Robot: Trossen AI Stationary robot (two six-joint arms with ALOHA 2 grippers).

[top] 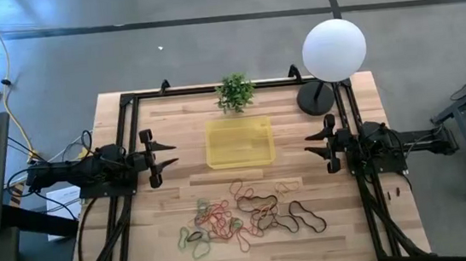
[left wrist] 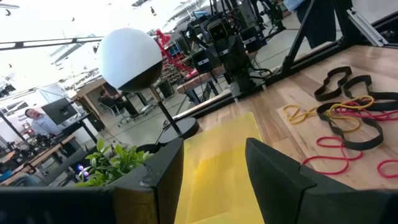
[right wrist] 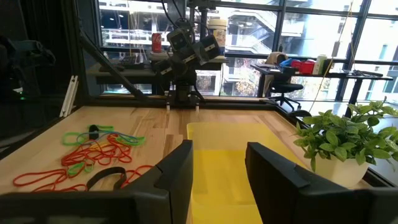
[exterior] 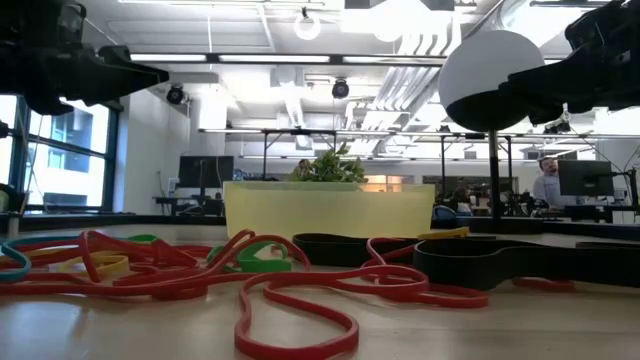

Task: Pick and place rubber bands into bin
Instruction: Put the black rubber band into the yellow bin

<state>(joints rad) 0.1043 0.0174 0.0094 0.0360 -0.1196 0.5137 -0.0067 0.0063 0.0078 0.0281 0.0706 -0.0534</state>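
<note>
Rubber bands (top: 241,215) lie in a loose tangle on the near part of the worktop (top: 173,128), well short of the yellow bin (top: 239,141), which sits empty in front of the small potted plant (top: 235,92). They look light, thin and floppy, and many overlap, so lifting one will likely drag its neighbours along. A loop lying apart at the pile's edge, such as the black one (top: 303,216) on the right, seems the easiest to pinch across a single strand. The left hand (top: 169,155) hangs at the bin's left, fingers spread and holding nothing. The right hand (top: 311,144) hangs at the bin's right, likewise spread and empty. A white globe lamp (top: 333,50) stands at the far right corner.
</note>
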